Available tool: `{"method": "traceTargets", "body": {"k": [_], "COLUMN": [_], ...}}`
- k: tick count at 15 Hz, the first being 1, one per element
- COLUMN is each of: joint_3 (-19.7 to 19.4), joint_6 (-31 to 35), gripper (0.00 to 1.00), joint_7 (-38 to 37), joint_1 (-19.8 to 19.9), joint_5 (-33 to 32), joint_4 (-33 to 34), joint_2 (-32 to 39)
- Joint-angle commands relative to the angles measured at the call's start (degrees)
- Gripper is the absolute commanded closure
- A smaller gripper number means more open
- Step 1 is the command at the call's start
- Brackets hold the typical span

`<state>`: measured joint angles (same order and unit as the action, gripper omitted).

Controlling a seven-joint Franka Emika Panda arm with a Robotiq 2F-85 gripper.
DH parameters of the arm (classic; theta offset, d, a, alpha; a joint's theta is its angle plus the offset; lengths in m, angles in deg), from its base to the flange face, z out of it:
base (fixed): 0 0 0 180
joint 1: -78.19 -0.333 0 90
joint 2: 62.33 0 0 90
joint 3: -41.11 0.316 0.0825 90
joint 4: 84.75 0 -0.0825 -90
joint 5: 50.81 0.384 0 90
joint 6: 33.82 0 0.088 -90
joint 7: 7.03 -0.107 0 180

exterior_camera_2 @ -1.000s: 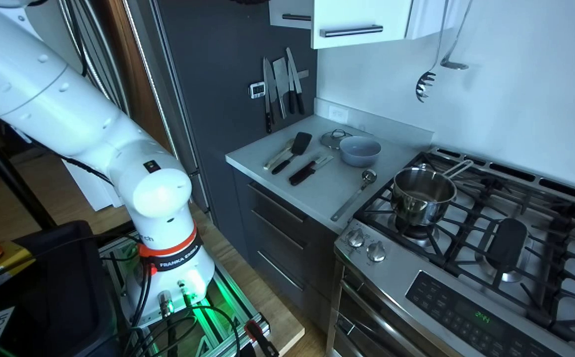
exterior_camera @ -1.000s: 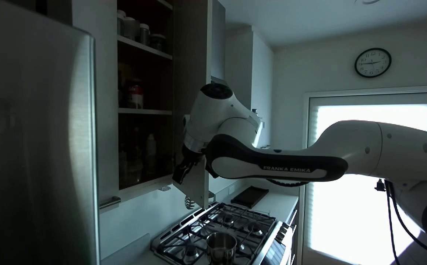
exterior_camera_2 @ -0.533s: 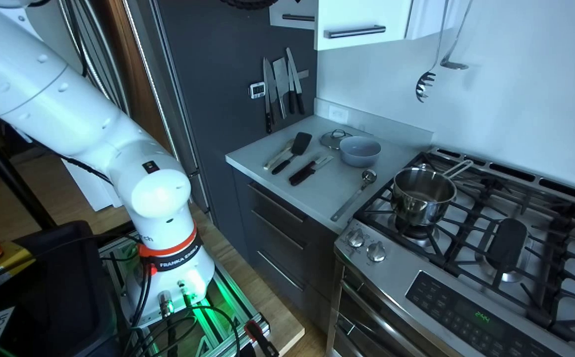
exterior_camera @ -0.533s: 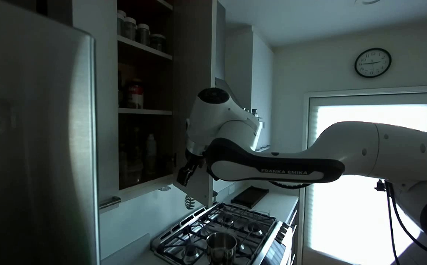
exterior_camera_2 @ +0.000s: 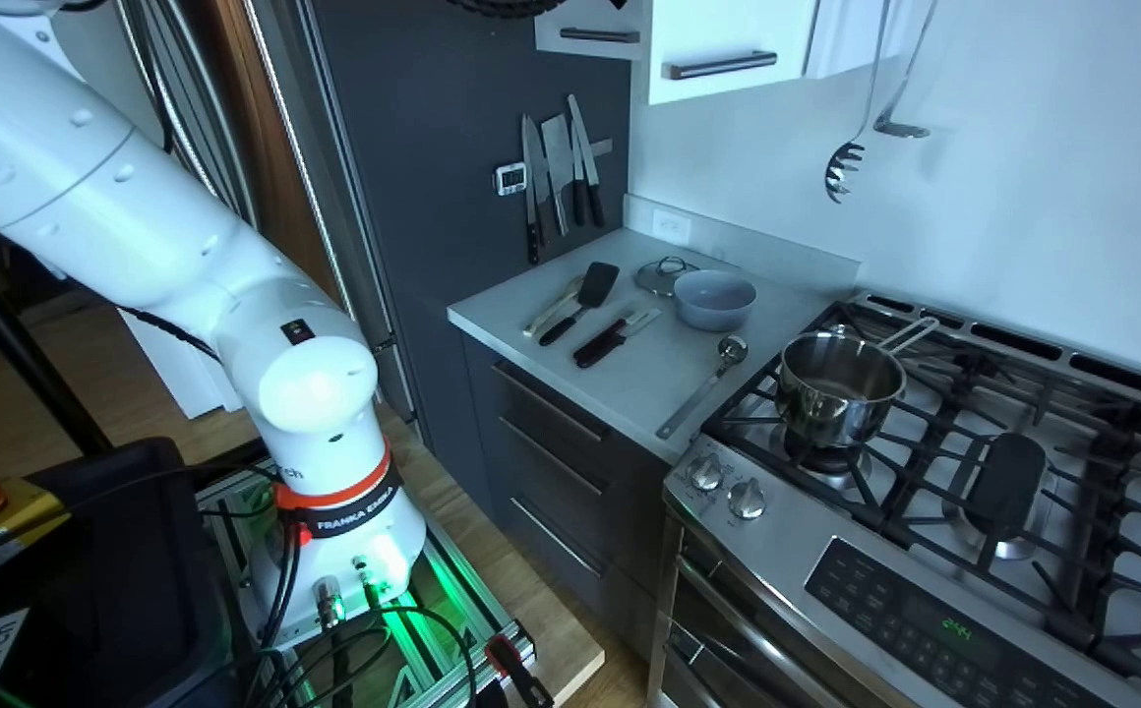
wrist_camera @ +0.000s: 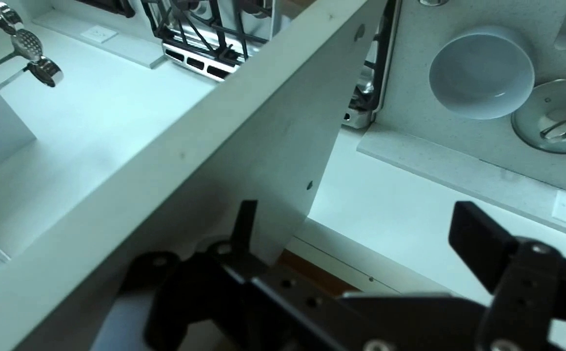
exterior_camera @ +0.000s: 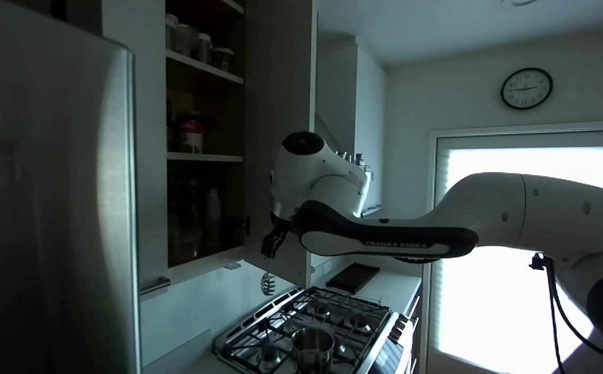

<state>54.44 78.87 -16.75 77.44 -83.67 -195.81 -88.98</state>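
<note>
My gripper [wrist_camera: 356, 207] is open and empty in the wrist view, its two black fingers wide apart. It also shows small and dark in an exterior view [exterior_camera: 270, 248]. The white cabinet door [wrist_camera: 258, 146] stands open close beside the left finger, with its inner face toward the gripper. I cannot tell whether the finger touches it. The door shows in both exterior views [exterior_camera: 279, 93] [exterior_camera_2: 728, 39], with a bar handle [exterior_camera_2: 723, 66] on its outer face. The open cabinet [exterior_camera: 205, 158] holds a red-labelled jar [exterior_camera: 191, 136], a pale bottle [exterior_camera: 213, 210] and several lidded jars [exterior_camera: 204, 49].
Below are a gas stove [exterior_camera_2: 1013, 472] with a steel pot [exterior_camera_2: 841, 388]. The counter [exterior_camera_2: 620, 393] bears a bowl [exterior_camera_2: 715, 300], a glass lid [exterior_camera_2: 664, 275], a ladle [exterior_camera_2: 703, 388] and a spatula [exterior_camera_2: 595, 285]. Utensils [exterior_camera_2: 844, 169] hang on the wall. A fridge [exterior_camera: 52, 208] stands beside the cabinet.
The cabinet door has swung wider open. My gripper and wrist have moved the same way, to the right in an exterior view, and the wrist has dropped slightly. The pot and counter things have not moved.
</note>
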Motion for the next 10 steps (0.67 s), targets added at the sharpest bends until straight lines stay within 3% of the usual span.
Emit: {"method": "traceTargets", "body": {"k": [1,10], "joint_3": [-1.37,4.44], "joint_6": [1.81,-2.32], "gripper": [0.00,0.00], "joint_7": [-0.19,7.66], "joint_1": [-0.58,-7.54], "joint_5": [0.04,6.56], "joint_4": [-1.51,7.31], "joint_2": [-0.69,3.75]}}
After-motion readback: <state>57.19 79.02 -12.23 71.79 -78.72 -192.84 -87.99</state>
